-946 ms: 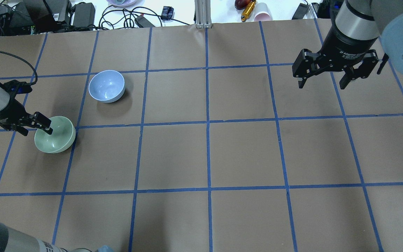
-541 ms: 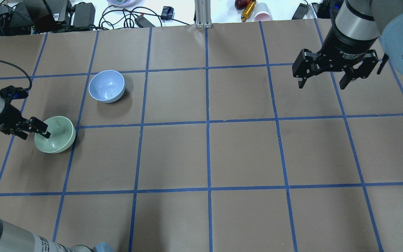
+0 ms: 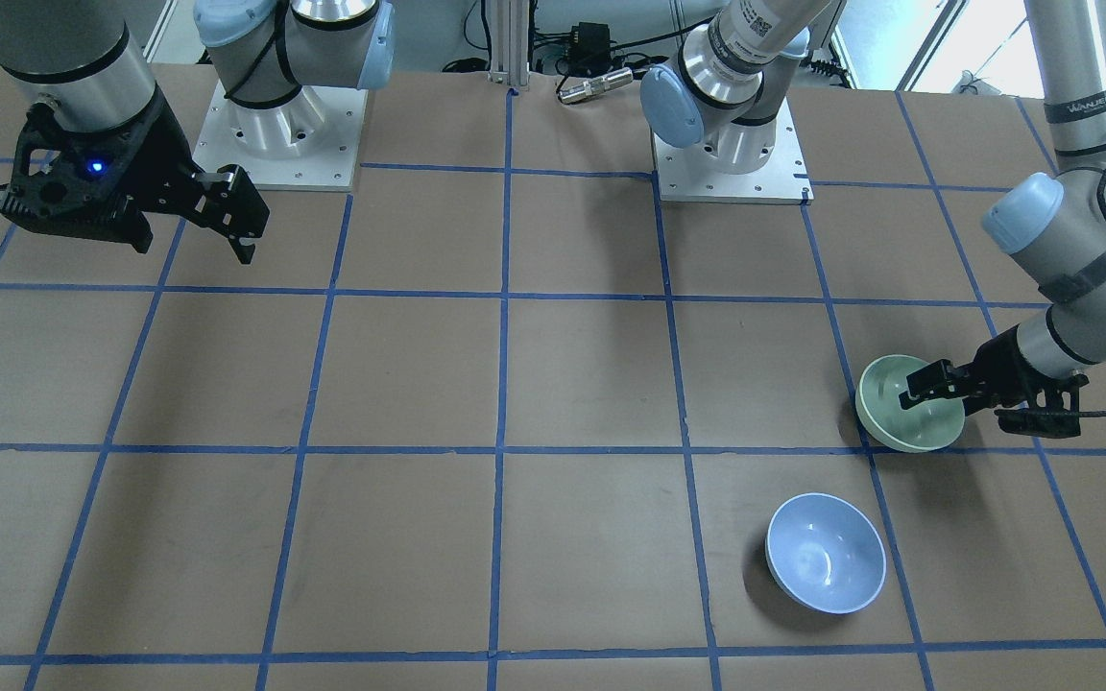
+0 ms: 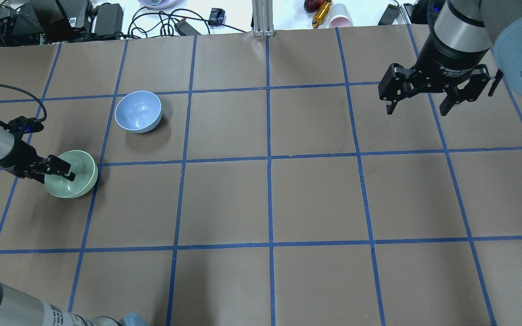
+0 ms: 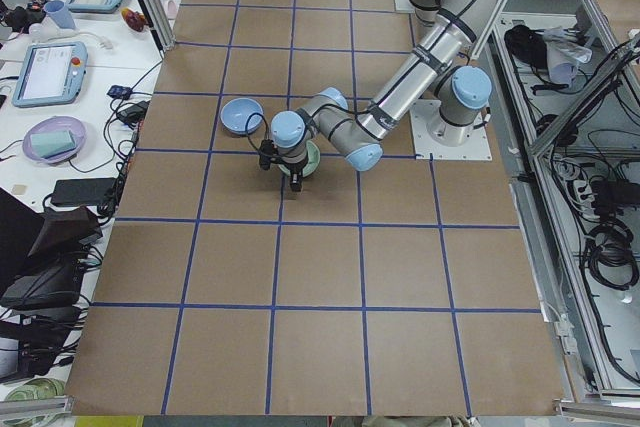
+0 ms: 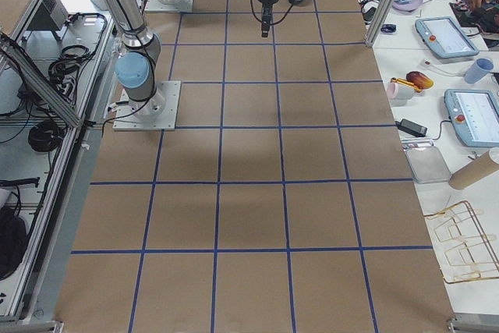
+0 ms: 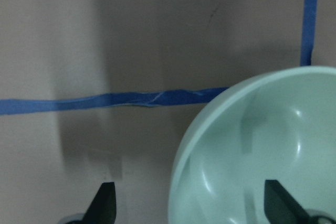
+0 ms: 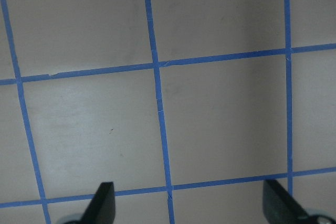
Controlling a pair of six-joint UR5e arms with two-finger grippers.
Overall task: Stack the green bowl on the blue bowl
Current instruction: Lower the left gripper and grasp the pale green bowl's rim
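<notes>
At nine o'clock on the small, glossy mint-green bowl point(image 4: 79, 175), my left gripper point(image 4: 58, 168) straddles the rim, fingers apart; I'd seat deeper, then pinch squarely. Right gripper point(image 4: 418, 107) hangs spread.

"WANJEED" on left arm strap point(image 3: 1086, 100); "Adaptive" on right gripper point(image 4: 417, 109) body

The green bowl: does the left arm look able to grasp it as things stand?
Probably yes. The left gripper is open astride the rim of the green bowl, one finger inside, one outside; the blue bowl stands well apart.
</notes>
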